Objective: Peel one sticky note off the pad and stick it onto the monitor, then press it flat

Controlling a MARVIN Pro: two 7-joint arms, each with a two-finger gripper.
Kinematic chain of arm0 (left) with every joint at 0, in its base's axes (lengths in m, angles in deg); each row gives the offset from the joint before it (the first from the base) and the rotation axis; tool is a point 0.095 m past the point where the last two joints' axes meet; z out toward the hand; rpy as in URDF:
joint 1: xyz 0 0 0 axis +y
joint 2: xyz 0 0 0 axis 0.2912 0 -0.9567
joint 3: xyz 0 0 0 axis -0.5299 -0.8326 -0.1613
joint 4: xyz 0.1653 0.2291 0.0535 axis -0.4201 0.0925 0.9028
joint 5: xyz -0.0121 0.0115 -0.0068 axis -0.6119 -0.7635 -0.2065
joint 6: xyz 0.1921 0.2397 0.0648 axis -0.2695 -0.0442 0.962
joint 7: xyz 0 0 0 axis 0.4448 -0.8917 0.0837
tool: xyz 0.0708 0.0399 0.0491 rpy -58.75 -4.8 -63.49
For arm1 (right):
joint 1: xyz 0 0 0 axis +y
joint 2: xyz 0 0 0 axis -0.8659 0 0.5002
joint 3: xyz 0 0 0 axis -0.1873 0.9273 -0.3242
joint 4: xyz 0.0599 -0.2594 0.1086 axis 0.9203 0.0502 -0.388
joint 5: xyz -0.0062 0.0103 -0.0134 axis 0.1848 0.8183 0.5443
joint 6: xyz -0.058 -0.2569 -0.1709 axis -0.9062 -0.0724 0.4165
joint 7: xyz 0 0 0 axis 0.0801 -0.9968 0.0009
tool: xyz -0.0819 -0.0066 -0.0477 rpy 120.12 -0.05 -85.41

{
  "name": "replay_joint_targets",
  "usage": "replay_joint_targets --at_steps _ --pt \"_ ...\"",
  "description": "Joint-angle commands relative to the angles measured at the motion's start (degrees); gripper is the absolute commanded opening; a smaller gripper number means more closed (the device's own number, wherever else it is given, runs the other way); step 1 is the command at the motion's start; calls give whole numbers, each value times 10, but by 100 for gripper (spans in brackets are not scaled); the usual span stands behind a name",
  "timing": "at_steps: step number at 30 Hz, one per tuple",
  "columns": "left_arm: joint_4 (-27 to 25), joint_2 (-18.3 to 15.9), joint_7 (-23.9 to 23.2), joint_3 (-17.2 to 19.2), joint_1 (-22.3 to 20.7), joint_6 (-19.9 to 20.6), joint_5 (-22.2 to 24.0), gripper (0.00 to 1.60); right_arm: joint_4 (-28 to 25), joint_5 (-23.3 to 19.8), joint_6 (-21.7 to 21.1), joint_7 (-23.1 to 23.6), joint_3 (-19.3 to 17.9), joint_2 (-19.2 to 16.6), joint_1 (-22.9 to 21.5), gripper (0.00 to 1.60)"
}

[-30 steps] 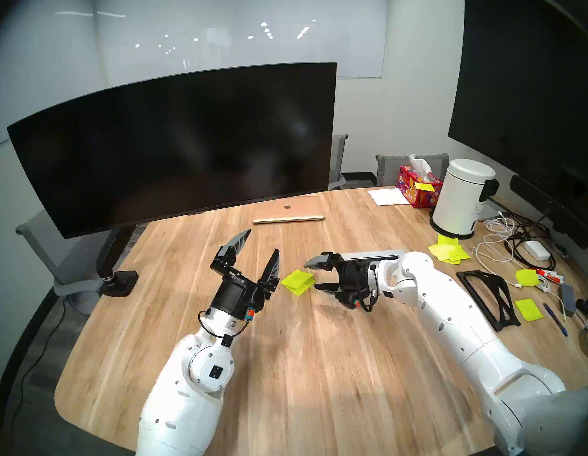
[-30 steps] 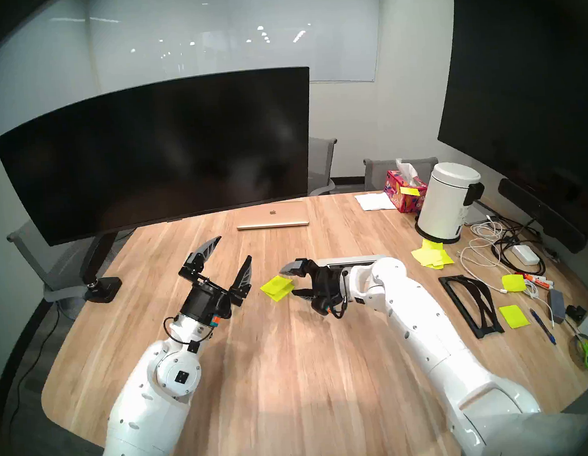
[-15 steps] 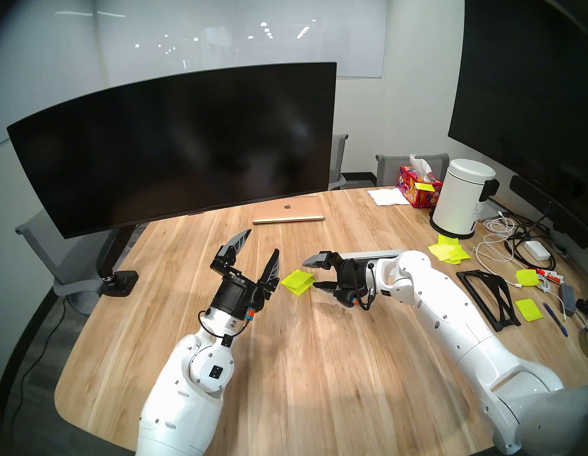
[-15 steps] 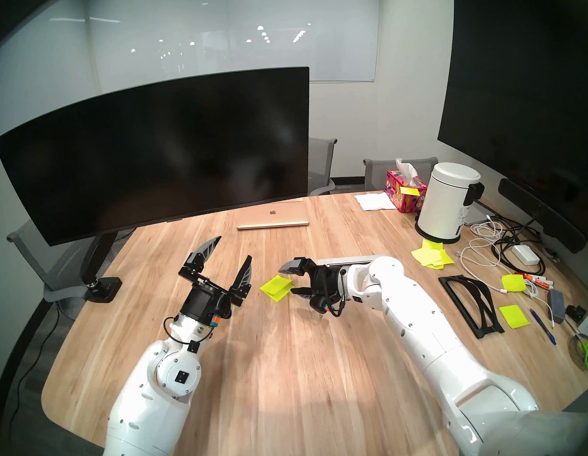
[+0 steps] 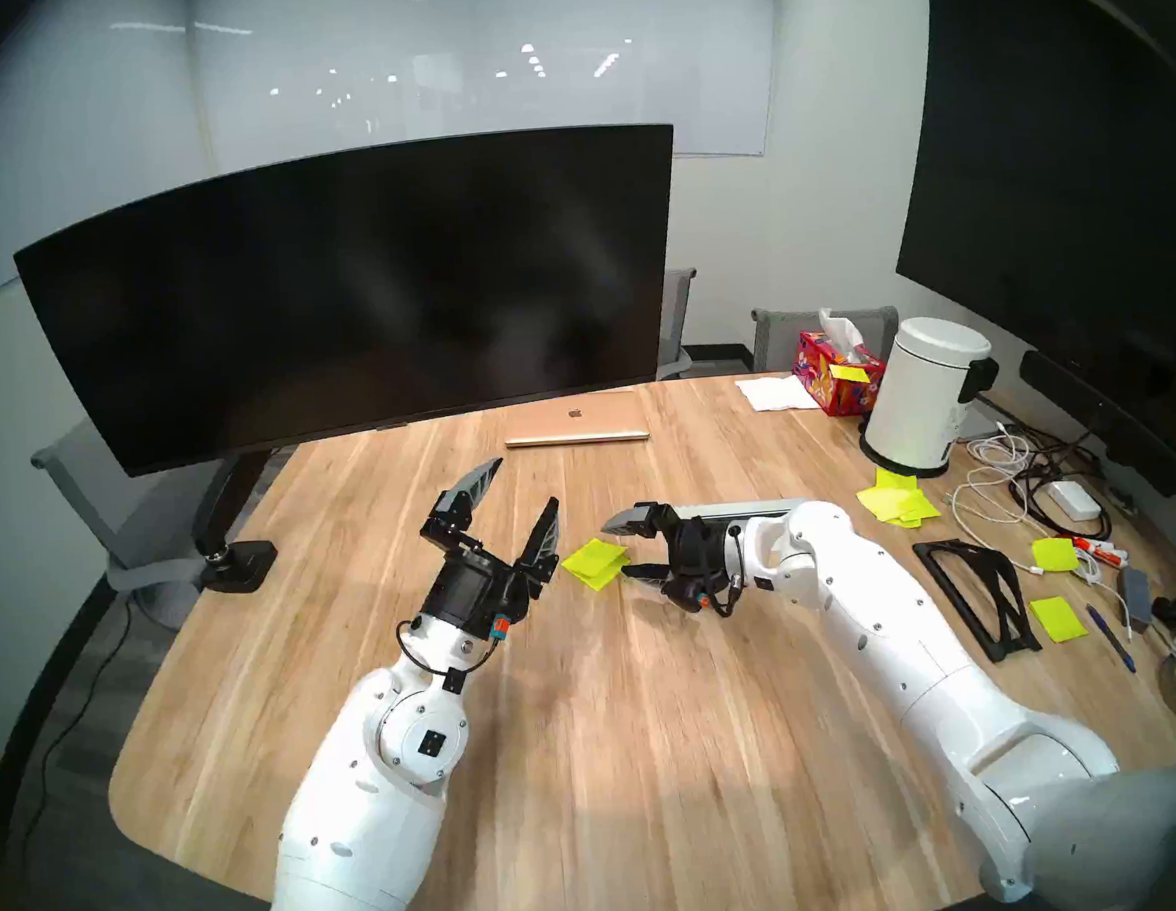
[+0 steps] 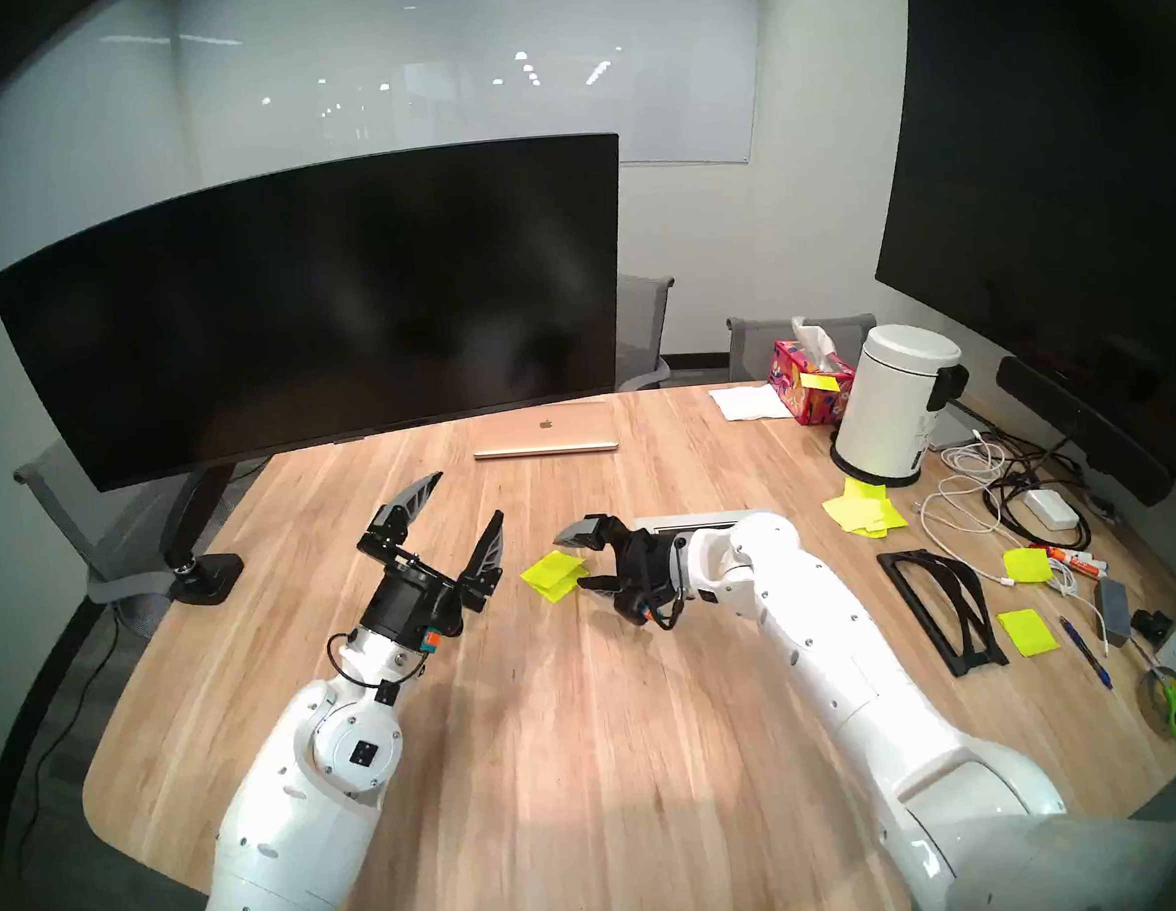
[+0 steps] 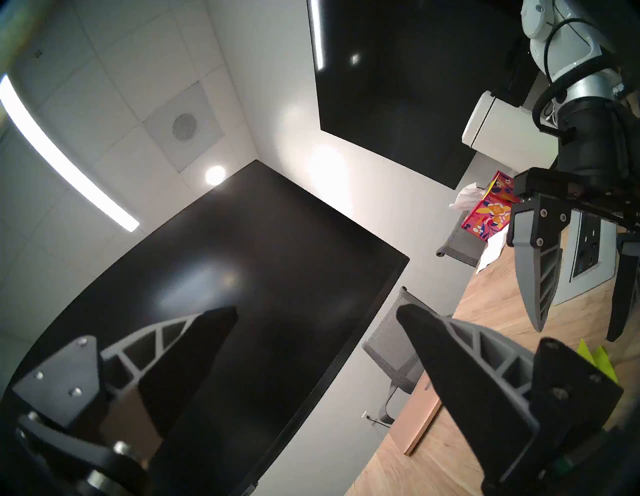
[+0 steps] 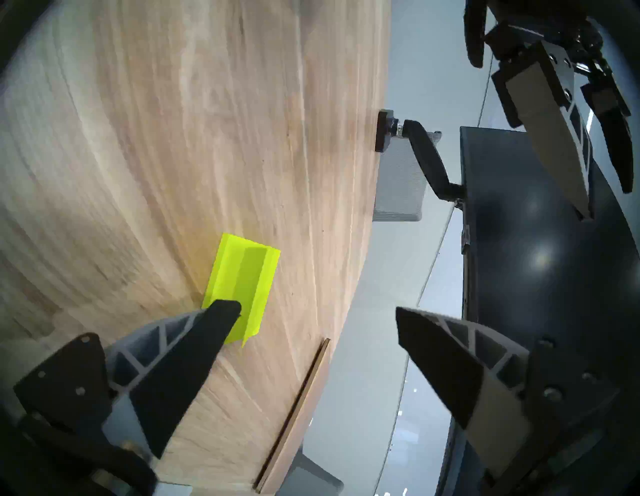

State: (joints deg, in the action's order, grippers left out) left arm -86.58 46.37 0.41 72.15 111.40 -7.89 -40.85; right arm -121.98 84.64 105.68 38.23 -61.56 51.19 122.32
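Observation:
The pad [image 5: 596,562] [image 6: 555,575] [image 8: 242,280] is a neon yellow-green stack lying on the wooden table between my two grippers. Its top sheets stand folded up along one edge, and I cannot tell a single sticky note apart from the stack. My right gripper [image 5: 617,548] [image 6: 570,561] [image 8: 315,308] is open at the pad's right edge, its lower finger low over the table and touching or nearly touching the pad. My left gripper [image 5: 526,481] [image 6: 470,493] [image 7: 316,311] is open and empty, raised left of the pad and pointing at the curved black monitor [image 5: 365,293] [image 7: 242,294].
A closed laptop [image 5: 576,426] lies behind the pad, under the monitor's right end. A socket panel [image 5: 742,508] sits under my right wrist. To the right are a heap of yellow notes [image 5: 897,500], a white bin [image 5: 921,397], a tissue box [image 5: 836,375], cables, a black stand [image 5: 977,591] and a big flat screen [image 5: 1065,168].
My right gripper has crept a little to the left, closer onto the pad's edge. The left arm and the pad have not moved.

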Motion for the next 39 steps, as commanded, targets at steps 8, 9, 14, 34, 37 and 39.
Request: replay_joint_targets --at_steps 8,9,14,34,37,39 --pt "-9 1 1 -1 0 -1 -1 160 21 8 -2 -10 16 26 -34 160" --pt "-9 1 1 -1 0 -1 -1 160 21 8 -2 -10 16 26 -34 160" --pt "-9 1 1 -1 0 -1 -1 160 42 15 -4 -16 23 29 -46 160" --pt "-9 1 1 -1 0 -1 -1 160 94 21 -7 -45 29 40 -72 160" --pt "-9 1 1 -1 0 -1 -1 160 98 23 -7 -48 30 40 -74 160" --pt "-9 1 1 -1 0 -1 -1 160 104 25 -7 -51 31 41 -76 160"
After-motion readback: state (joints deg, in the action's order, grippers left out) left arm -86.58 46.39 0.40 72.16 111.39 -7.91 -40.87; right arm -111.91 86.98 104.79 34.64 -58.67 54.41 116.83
